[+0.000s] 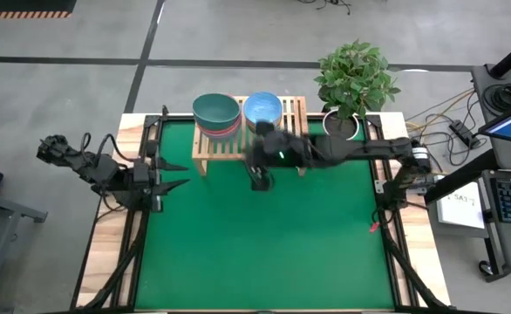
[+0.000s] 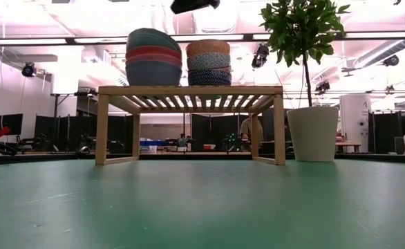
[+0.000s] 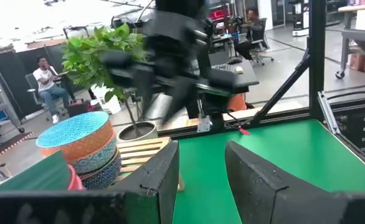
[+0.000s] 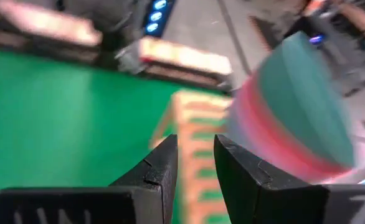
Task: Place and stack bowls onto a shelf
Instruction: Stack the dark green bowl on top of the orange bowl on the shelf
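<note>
Two stacks of bowls stand on the slatted top of the light-wood shelf (image 1: 248, 139) at the table's far edge. The left stack (image 2: 153, 57) has the dark teal bowl (image 1: 216, 111) on top, with red and pink rims below. The right stack (image 2: 209, 63) holds patterned bowls, an orange one high up and a light blue-lined bowl (image 1: 262, 108) on top. My right gripper (image 4: 195, 163) is open and empty, just in front of the shelf's near edge (image 1: 262, 179). My left gripper (image 3: 202, 174) is open and empty at the table's left edge (image 1: 173, 176).
A white plant pot (image 2: 314, 133) with a leafy plant (image 1: 355, 80) stands right of the shelf at the far right corner. The green mat (image 1: 264, 244) stretches from the shelf toward the near edge. People sit in the room beyond the table.
</note>
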Robot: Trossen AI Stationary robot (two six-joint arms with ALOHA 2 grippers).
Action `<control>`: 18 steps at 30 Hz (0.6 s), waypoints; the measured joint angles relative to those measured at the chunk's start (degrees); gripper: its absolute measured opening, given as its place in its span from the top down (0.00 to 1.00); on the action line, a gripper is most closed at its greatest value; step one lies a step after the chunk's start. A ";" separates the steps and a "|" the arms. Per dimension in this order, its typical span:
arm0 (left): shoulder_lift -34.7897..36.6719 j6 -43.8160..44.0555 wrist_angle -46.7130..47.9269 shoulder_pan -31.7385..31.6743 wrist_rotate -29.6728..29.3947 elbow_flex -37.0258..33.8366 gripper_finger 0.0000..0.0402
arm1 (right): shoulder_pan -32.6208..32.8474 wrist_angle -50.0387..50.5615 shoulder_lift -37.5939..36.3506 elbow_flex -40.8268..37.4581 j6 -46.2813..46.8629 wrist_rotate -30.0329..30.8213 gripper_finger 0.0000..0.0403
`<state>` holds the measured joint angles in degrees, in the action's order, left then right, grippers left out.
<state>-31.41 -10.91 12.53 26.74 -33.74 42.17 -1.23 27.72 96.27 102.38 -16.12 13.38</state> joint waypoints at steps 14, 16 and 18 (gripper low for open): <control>-10.27 -0.68 -15.40 -2.09 -0.19 0.33 0.78 | 14.09 -28.89 -19.40 -43.80 6.08 -2.02 0.76; -11.49 -1.22 -17.42 -3.13 -0.21 0.33 0.80 | 14.59 -33.29 -21.55 -48.79 5.42 -2.00 0.76; -12.46 -2.22 -19.24 -4.51 -0.14 0.33 0.81 | 14.63 -35.84 -23.76 -52.90 4.26 -2.00 0.76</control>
<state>-43.87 -13.13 -6.71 22.23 -33.89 42.50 13.40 -8.12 72.51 49.48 -11.86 11.38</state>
